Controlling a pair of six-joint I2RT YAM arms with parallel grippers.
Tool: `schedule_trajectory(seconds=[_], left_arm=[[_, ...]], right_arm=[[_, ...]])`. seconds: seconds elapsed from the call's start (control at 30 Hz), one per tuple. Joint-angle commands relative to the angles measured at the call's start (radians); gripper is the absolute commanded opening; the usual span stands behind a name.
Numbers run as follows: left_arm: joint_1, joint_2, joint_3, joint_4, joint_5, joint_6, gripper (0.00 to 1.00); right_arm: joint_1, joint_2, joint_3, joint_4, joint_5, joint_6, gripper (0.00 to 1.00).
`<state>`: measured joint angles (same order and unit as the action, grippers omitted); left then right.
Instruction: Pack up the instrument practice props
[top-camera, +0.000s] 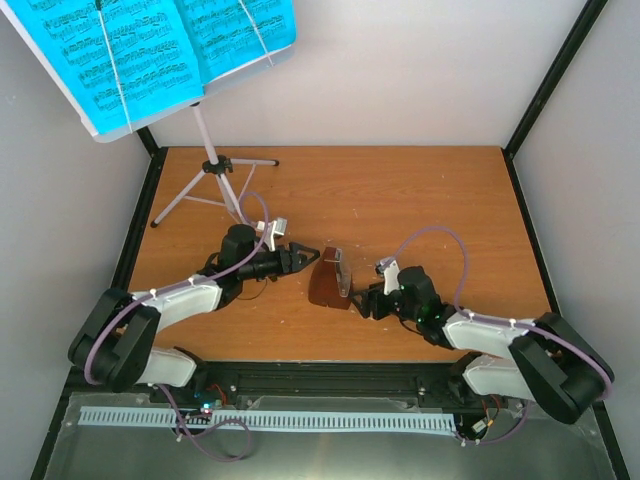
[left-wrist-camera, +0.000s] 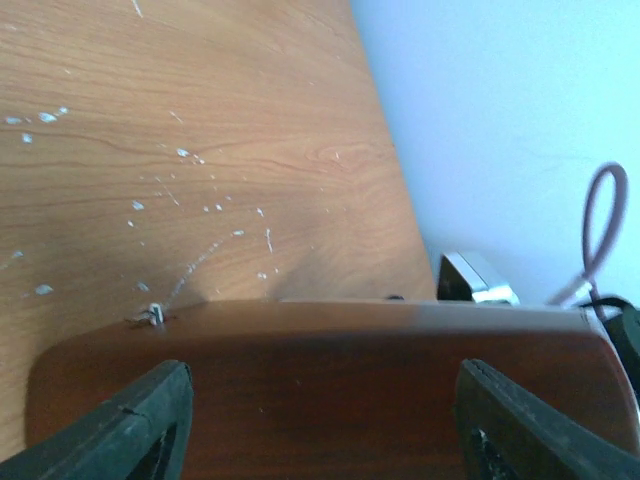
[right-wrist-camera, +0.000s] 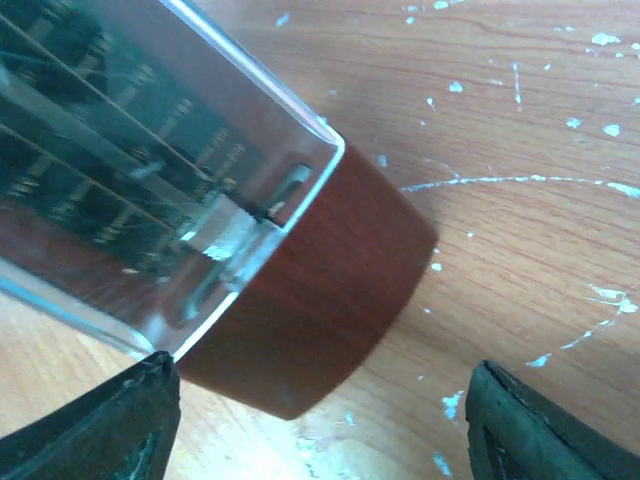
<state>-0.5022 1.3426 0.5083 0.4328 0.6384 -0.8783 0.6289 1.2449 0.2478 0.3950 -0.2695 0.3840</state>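
Note:
The brown pyramid metronome (top-camera: 325, 282) stands mid-table, its clear front cover (right-wrist-camera: 130, 150) turned toward my right arm. My left gripper (top-camera: 303, 259) is open just left of it. In the left wrist view the metronome's brown back (left-wrist-camera: 330, 360) fills the space just beyond the spread fingers (left-wrist-camera: 130, 430). My right gripper (top-camera: 362, 300) is open at its right; there one finger (right-wrist-camera: 120, 425) sits by the cover's edge below the metronome's base (right-wrist-camera: 310, 300), the other well clear. Cyan sheet-music pages (top-camera: 150, 50) rest on the silvery tripod music stand (top-camera: 215, 165) at the back left.
The wooden table (top-camera: 420, 200) is boxed by white walls and black frame posts (top-camera: 550, 80). The stand's tripod legs (top-camera: 190, 200) spread close behind my left arm. A metal trough (top-camera: 300, 450) runs along the near edge behind the arm bases.

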Motion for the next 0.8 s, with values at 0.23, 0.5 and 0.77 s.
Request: schedule_trajectory(seconds=[0.23, 0.5, 0.77], left_arm=[[0.017, 0.146, 0.102, -0.021, 0.060, 0.092, 0.61], [-0.028, 0.363, 0.282, 0.000, 0.157, 0.217, 0.57], [-0.022, 0.313, 0.323, -0.032, 0.040, 0.267, 0.69]], right_arm=[[0.015, -0.440, -0.008, -0.177, 0.065, -0.069, 0.97], [0.011, -0.459, 0.205, -0.398, 0.003, -0.214, 1.00], [0.005, -0.434, 0.323, -0.522, 0.084, -0.262, 1.00]])
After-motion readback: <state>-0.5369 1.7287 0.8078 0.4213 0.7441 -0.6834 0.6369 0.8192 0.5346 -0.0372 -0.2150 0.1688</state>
